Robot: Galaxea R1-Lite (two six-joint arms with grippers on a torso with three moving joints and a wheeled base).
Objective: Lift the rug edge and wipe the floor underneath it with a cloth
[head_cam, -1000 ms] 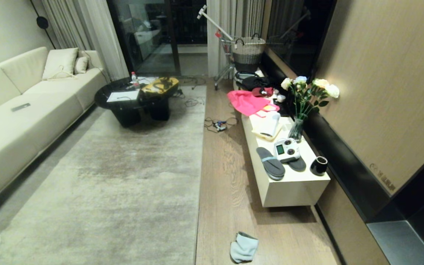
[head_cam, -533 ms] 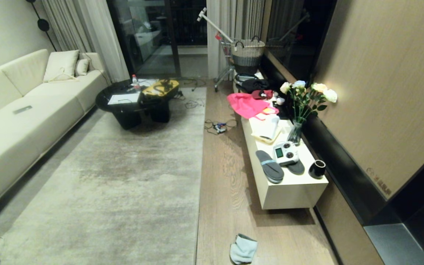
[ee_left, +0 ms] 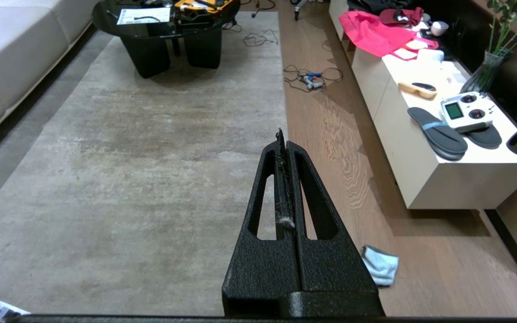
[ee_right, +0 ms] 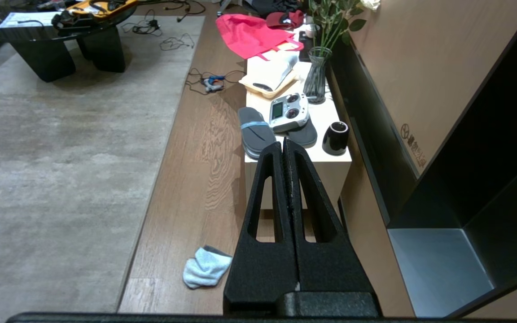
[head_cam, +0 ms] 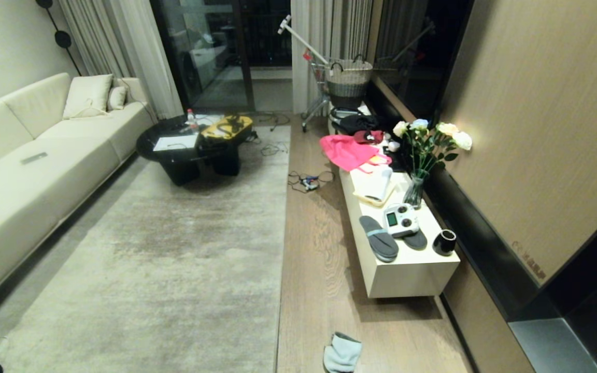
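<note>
the rug edge point(head_cam: 284, 228) lies flat on the floor point(head_cam: 319, 269), a straight line running away down the room toward the glass door. the cloth point(head_cam: 341, 353) sits crumpled on bare planks just right of that edge, near us, apart from the rug. a white low cabinet point(head_cam: 412, 277) stands further right, carrying 2 slippers point(head_cam: 379, 238), a controller point(head_cam: 401, 220), a black cup point(head_cam: 444, 242), a vase of flowers point(head_cam: 415, 189). cables point(head_cam: 306, 180) tangle on the floor beside the edge, farther along. left gripper point(ee_left: 282, 134) pinched together, empty, above the rug border. right gripper point(ee_right: 283, 142) likewise closed on nothing.
</note>
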